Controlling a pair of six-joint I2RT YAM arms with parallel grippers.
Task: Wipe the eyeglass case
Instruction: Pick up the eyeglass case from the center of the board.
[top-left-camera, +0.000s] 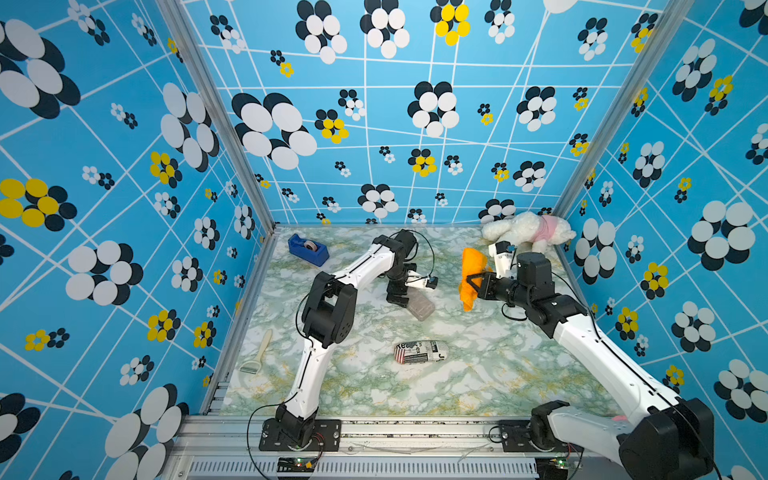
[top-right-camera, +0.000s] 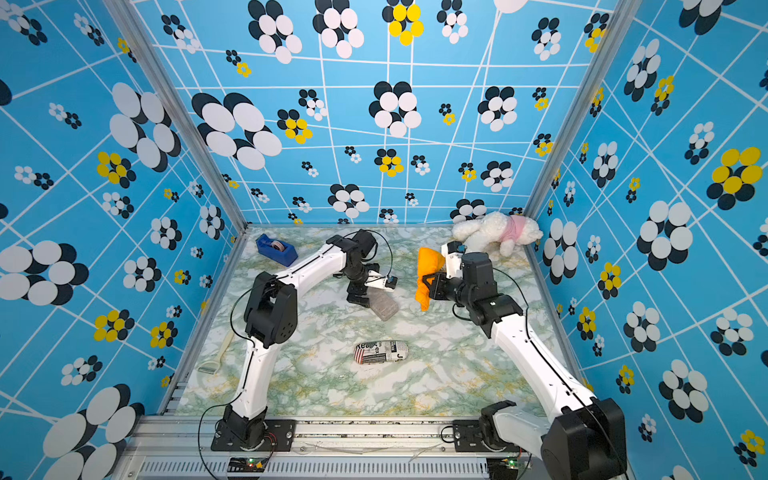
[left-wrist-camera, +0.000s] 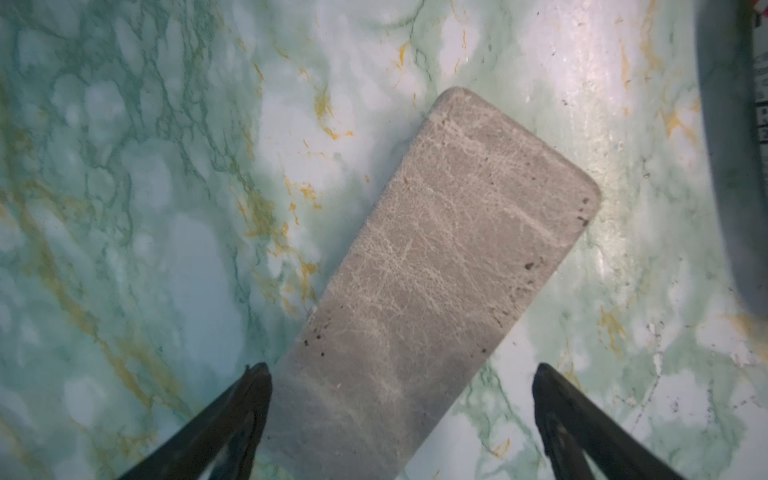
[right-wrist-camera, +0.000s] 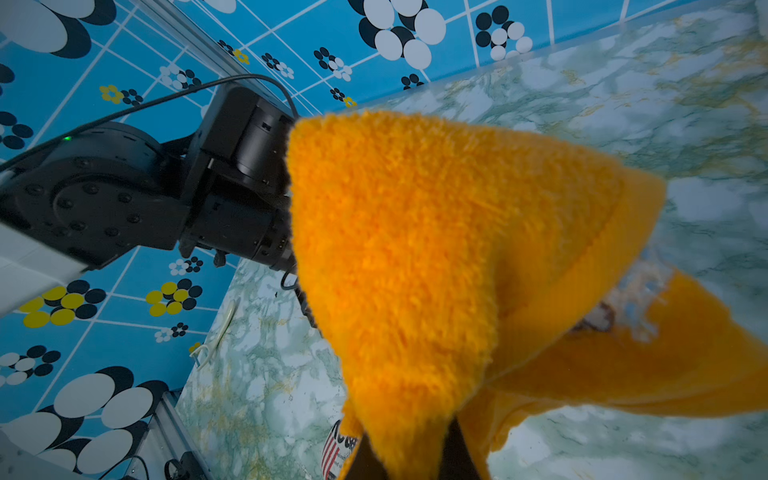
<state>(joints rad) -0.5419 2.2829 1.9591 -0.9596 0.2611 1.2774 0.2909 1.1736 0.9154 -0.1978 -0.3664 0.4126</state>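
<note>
Left gripper spread wide, fingers either side of grey case end; right gripper pinches orange cloth, 2 o'clock from it.

Both top views look steeply down from high above the front edge of the table, side by side and facing the back wall, so they share almost the whole scene — the table and three walls alike. The left wrist camera hangs close over the table, looking straight down on the gray case between its own fingertips. The right wrist camera sits right against the orange cloth and looks past it across the table to the left arm.
</note>
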